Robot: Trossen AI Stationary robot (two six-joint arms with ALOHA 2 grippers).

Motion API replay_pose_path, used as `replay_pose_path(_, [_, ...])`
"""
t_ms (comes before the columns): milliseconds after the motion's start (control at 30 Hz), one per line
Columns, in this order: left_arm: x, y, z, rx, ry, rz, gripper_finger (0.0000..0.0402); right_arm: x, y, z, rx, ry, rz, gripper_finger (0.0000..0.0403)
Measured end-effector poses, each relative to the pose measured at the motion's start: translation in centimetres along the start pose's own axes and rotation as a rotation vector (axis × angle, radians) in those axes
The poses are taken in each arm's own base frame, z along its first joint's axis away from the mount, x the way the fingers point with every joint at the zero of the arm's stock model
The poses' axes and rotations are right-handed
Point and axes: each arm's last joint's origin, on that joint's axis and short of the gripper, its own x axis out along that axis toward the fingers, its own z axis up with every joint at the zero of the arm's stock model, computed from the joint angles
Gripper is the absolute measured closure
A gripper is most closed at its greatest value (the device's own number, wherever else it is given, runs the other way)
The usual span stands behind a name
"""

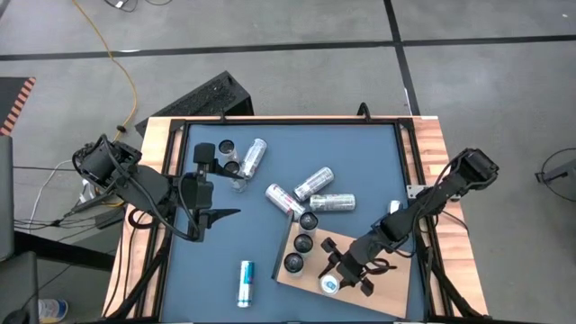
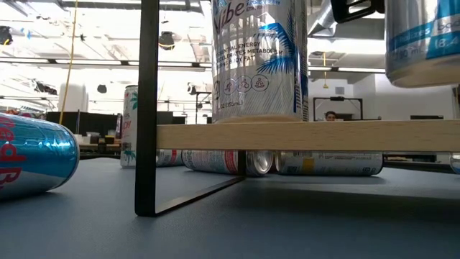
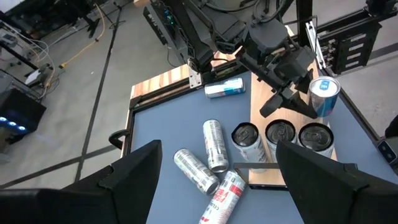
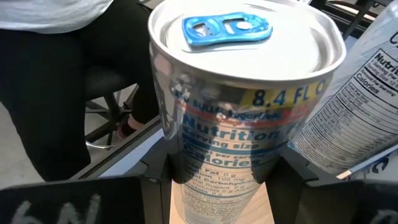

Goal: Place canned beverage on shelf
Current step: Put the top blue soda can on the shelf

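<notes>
The shelf [image 1: 355, 252] is a light wooden board at the table's near right, raised on a black frame [image 2: 149, 108]. Three cans [image 1: 303, 241] stand upright on its left edge; they also show in the left wrist view [image 3: 281, 134]. My right gripper [image 1: 335, 281] is shut on a silver can with a blue tab [image 4: 227, 30] over the board's near end. In the low view this can [image 2: 420, 43] hangs a little above the board [image 2: 309, 137]. My left gripper [image 1: 220, 189] is open and empty over the table's left part. My right gripper pinches the can's side wall [image 4: 177, 155] between its two fingers [image 4: 152, 193], one on each side. It comes slanting from the table's far right. The can is upright, tab up, its bottom [image 2: 424, 78] clear of the board.
Several silver cans lie on their sides mid-table [image 1: 312, 183], one at the far left [image 1: 254, 157] and one near the front edge [image 1: 244, 282]. Two dark cans stand at the far left [image 1: 227, 147]. Raised black rails [image 1: 432, 144] border the table.
</notes>
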Motion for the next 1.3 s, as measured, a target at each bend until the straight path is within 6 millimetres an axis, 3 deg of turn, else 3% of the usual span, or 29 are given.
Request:
replay_pose_path(400, [0.0,0.0,0.0,0.003,0.000,-0.001,0.0099,1.5,-0.3,-1.2,0.002,0.044,-0.005,0.0227])
replay_pose_path(933, [0.0,0.0,0.0,0.003,0.000,0.000,0.0099,1.5,-1.0,-1.4,0.069,0.055,-0.104,0.0147])
replay_pose_path(1300, [0.0,0.0,0.0,0.004,0.000,0.000,0.0099,1.5,-0.5,-1.3,0.059,0.056,-0.114,0.0137])
